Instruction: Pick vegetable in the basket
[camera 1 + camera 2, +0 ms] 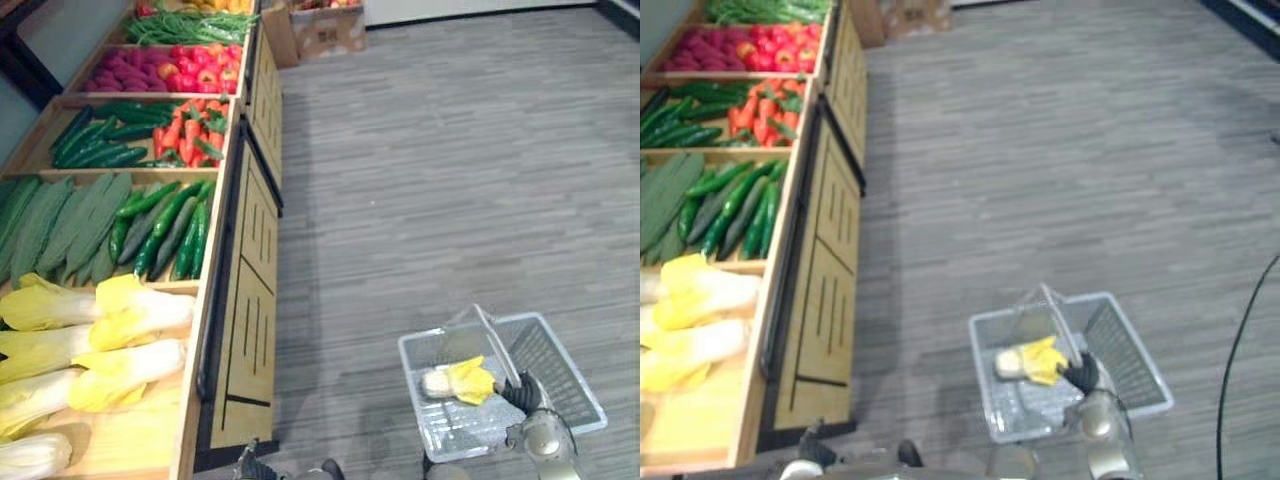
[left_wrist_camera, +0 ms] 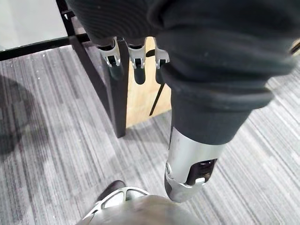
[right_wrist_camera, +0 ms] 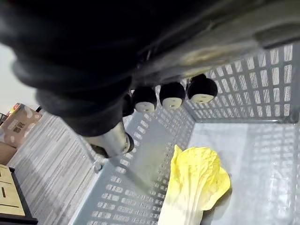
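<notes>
Grey plastic lattice basket (image 1: 570, 390) is carried low over the grey striped carpet floor (image 1: 430, 180), beside the wooden display stand (image 1: 215, 300). Right hand (image 1: 521, 394) is seen closed, fingers (image 3: 171, 95) wrapped round the grey basket handle (image 1: 490, 335). One yellow-leaved, white-stemmed napa cabbage (image 1: 458, 381) is already lying inside the basket, on its bottom near one wall. Left hand (image 2: 136, 58) is hung low by the stand's dark lower corner, fingers loosely straight, nothing held. The task is judged partly done, and a further pick looks likely. For that, the basket should be held level and close to the stand, with the wrap on the handle kept firm so the load is not tipped. The left hand would have to be raised well up to the bins. The heap of matching yellow cabbages (image 1: 130, 360) is nearest, and the green cucumbers (image 1: 170, 225) lie just beyond.
</notes>
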